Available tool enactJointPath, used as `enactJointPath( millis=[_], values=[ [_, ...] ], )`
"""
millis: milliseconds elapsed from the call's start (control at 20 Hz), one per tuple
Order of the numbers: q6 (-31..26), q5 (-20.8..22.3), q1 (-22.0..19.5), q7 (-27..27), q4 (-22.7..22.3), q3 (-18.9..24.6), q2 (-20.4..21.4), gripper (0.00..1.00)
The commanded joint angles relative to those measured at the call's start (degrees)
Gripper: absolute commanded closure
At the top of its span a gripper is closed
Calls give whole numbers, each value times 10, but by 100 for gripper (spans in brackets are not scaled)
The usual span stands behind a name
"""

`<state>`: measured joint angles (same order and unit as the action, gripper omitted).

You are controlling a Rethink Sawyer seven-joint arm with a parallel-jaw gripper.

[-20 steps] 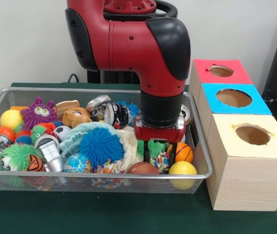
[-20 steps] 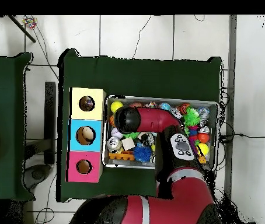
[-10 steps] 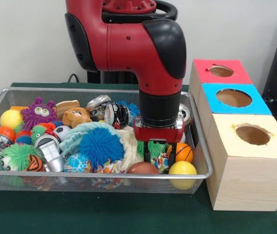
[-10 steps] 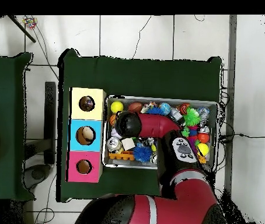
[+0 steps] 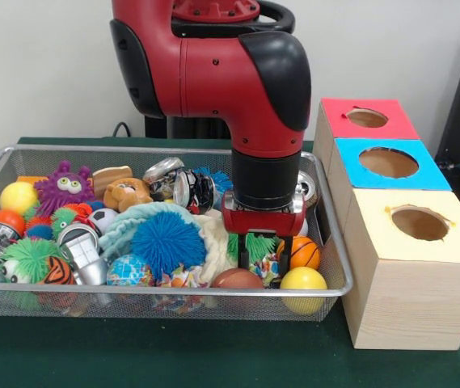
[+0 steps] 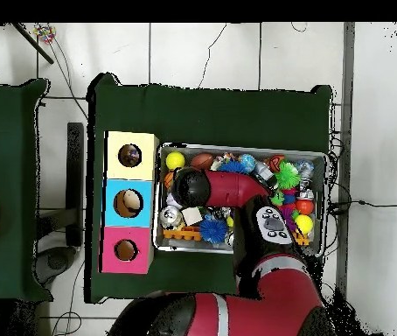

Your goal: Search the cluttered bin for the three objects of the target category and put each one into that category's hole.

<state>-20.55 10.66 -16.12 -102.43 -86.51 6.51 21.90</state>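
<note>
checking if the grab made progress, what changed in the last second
Very little. The arm shifted slightly sideways over the bin and is back near where it was; the gripper remains low among the toys beside the small basketball. Nothing lifted or dropped. The blue spiky ball, yellow ball and boxes did not move.

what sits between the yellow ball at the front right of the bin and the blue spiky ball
In the front view, a brown ball lies between the yellow ball and the blue spiky ball, against the bin's near rim.

Place: robotics lab.
Evidence: red and black robot arm (image 5: 238, 89) on pedestal; green-clothed table (image 6: 211, 109); white tiled floor (image 6: 193, 52) with loose cables (image 6: 45, 39); plain white wall (image 5: 44, 73).
</note>
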Motion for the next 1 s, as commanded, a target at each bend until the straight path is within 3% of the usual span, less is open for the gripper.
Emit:
enactJointPath(
  millis=[50, 600, 650, 800, 1000],
  values=[
    [-58, 6, 8, -33, -18, 16, -61, 0],
    [-73, 7, 24, -38, -3, -7, -63, 0],
    [-71, 7, 26, -39, -2, -10, -64, 100],
    [-41, 18, 18, -29, -10, -2, -60, 100],
    [-66, 1, 20, -45, -24, -7, -34, 100]
  ],
)
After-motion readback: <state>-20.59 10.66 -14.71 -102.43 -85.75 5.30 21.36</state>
